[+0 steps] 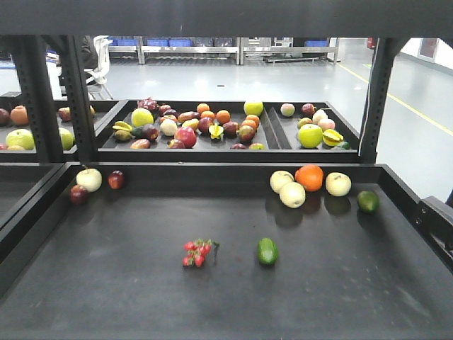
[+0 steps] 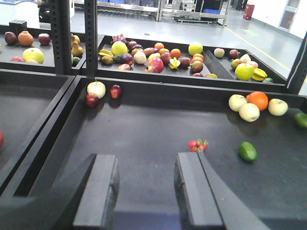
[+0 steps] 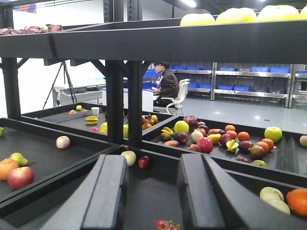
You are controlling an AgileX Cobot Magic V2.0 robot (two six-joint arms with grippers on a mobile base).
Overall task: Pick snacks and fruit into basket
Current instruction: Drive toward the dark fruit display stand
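The fruit [image 1: 267, 251], a dark green oval, lies on the black shelf floor [image 1: 127, 276] right of centre. The left wrist view shows the fruit [image 2: 248, 151] ahead and to the right. My left gripper [image 2: 145, 159] is open above the floor with nothing between its fingers. My right gripper [image 3: 152, 161] is open too, held higher and level, facing the back trays. Neither gripper appears in the front view. The snacks and the basket are out of view.
A bunch of strawberries [image 1: 198, 253] lies left of the fruit. Apples [image 1: 89, 178] sit back left, an orange with pale apples [image 1: 309, 177] back right, another green fruit [image 1: 368, 201] beside them. Shelf posts [image 1: 78, 99] and a fruit tray [image 1: 184, 152] stand behind.
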